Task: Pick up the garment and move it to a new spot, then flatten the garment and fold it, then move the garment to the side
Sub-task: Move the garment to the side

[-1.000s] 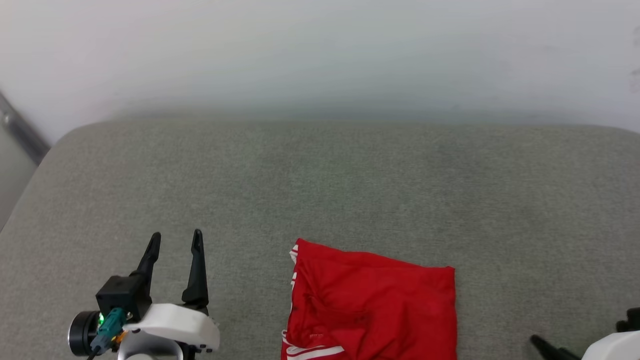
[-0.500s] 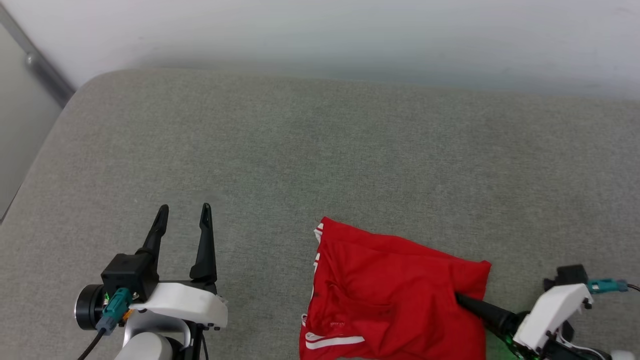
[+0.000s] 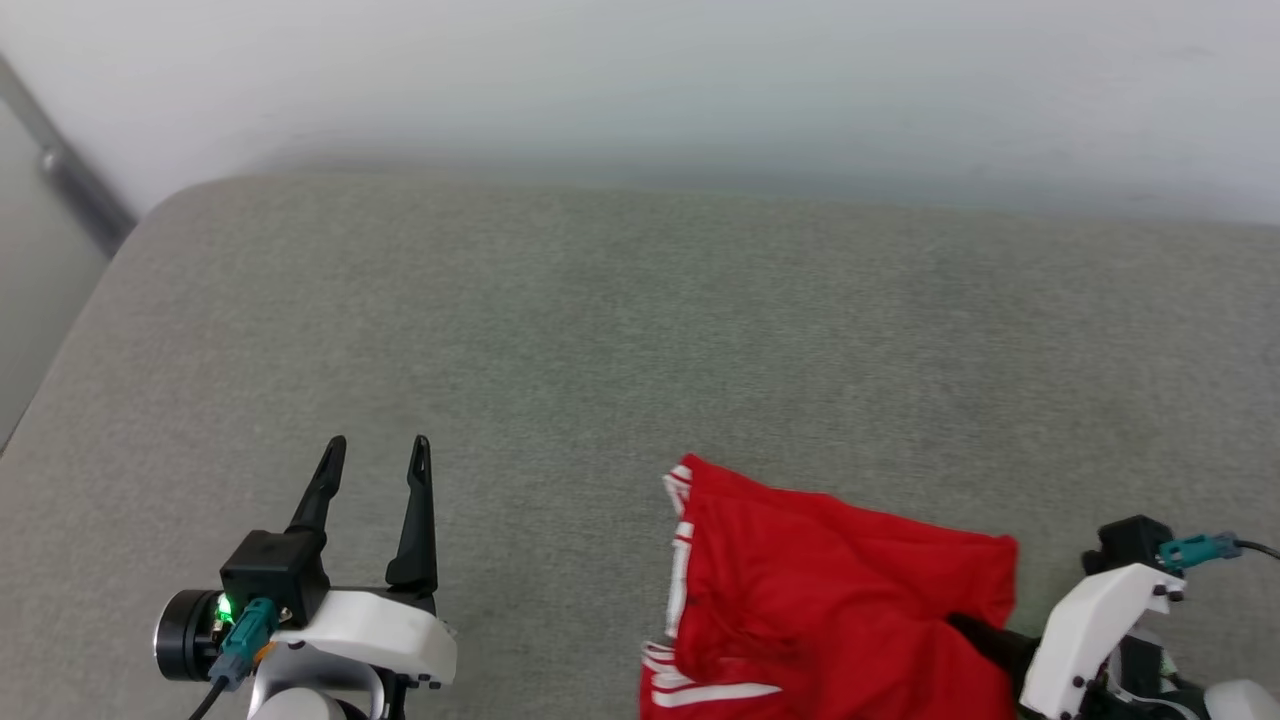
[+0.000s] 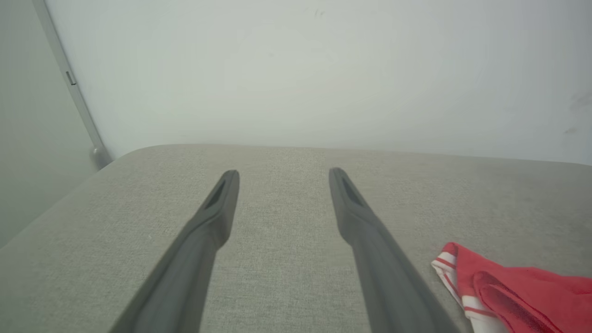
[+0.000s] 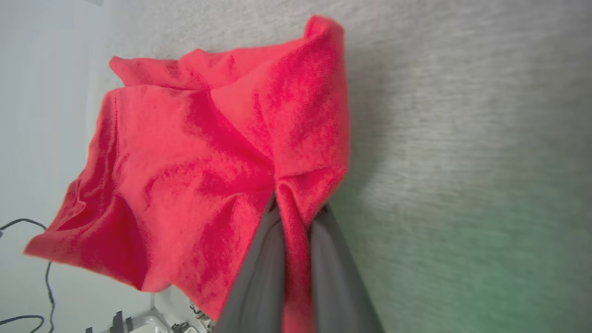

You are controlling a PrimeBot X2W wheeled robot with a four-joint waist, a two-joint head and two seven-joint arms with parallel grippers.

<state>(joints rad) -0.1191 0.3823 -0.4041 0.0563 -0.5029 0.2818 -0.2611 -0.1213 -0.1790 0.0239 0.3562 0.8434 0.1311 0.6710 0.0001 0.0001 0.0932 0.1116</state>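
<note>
The garment, red with white striped edging on its left side, lies crumpled near the front edge of the grey cushion. My right gripper comes in from the lower right, with its fingertips buried in the garment's right side. In the right wrist view this right gripper is shut on a pinched fold of the garment, and the cloth bunches around the grip. My left gripper stands open over bare cushion, well to the left of the garment. Nothing lies between the left gripper fingers; the garment is off to their right.
A pale wall rises behind the cushion. A grey metal strip runs down at the far left, beside the cushion's rounded corner. Cables hang past the cushion's front edge in the right wrist view.
The head camera has shifted. My right gripper came in from the lower right, reached the garment's right edge and shut on it, bunching the cloth. The left gripper stays open.
</note>
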